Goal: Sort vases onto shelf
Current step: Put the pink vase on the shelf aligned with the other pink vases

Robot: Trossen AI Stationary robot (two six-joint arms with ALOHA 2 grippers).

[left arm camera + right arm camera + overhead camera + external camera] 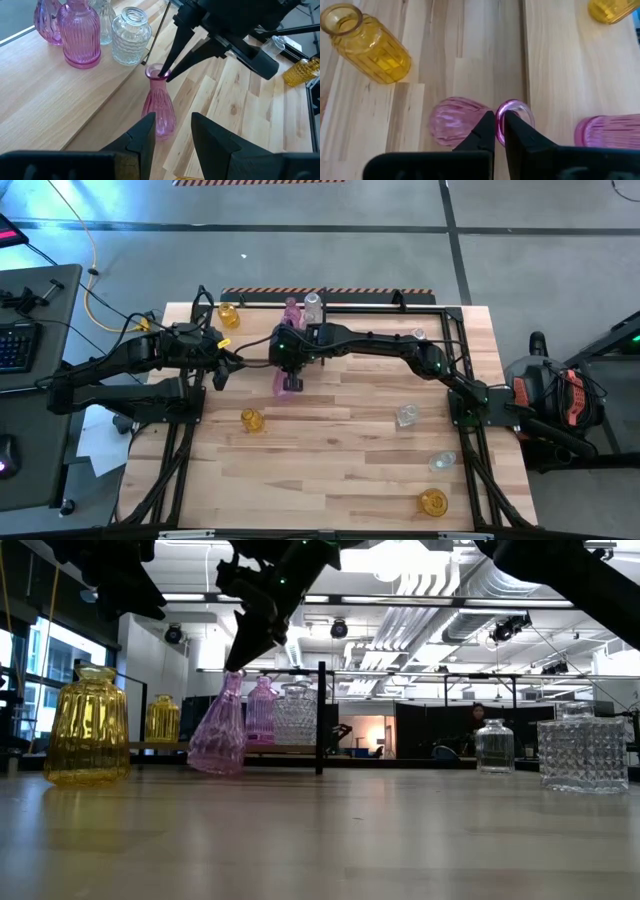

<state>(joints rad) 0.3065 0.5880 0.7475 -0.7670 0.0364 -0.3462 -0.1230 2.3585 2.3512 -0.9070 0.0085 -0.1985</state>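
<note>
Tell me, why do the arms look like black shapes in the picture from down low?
In the low view, bright ceiling lights shine from behind, so the right gripper pinching the tilted pink vase shows as a silhouette, while the yellow vase glows. In the high view, light is even and shadows faint.

Bright ceiling lamps glare white in the low view, silhouetting both arms, while the near tabletop blurs.

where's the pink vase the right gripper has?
High view: pink vase sits centre-table, just in front of the shelf, tilted, rim pinched by the right gripper.
</note>
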